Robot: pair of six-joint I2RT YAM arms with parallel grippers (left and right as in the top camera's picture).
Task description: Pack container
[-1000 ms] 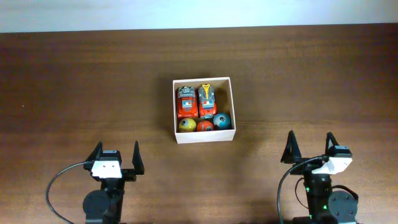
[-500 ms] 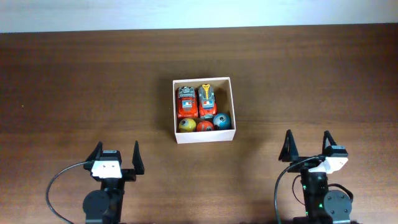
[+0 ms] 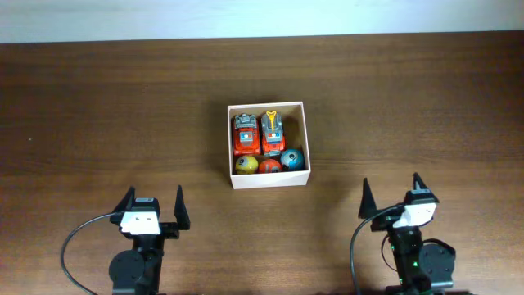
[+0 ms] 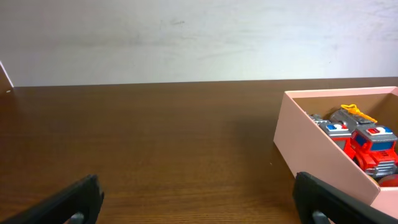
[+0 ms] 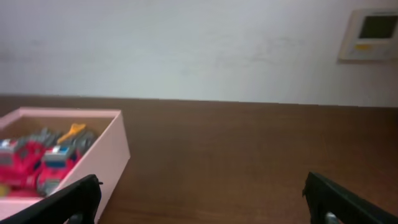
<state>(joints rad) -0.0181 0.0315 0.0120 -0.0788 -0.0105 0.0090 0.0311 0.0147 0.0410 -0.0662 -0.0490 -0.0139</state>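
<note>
The right gripper [image 3: 391,191] has turned a bit left. Its jaws are apart and empty, like the left gripper's [image 3: 154,199]. The box [image 3: 268,179] sits in the middle of the table [image 3: 98,123], holding two trucks [image 3: 259,133] and three balls [image 3: 269,163]. Packing looks done.

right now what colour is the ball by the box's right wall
The ball is blue, clearest in the overhead view.

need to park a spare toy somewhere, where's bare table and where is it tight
Bare table runs wide left of the container and right of it, plus the strip between its front wall and the left gripper and right gripper. Inside is crowded: two trucks and three balls fill it.
</note>
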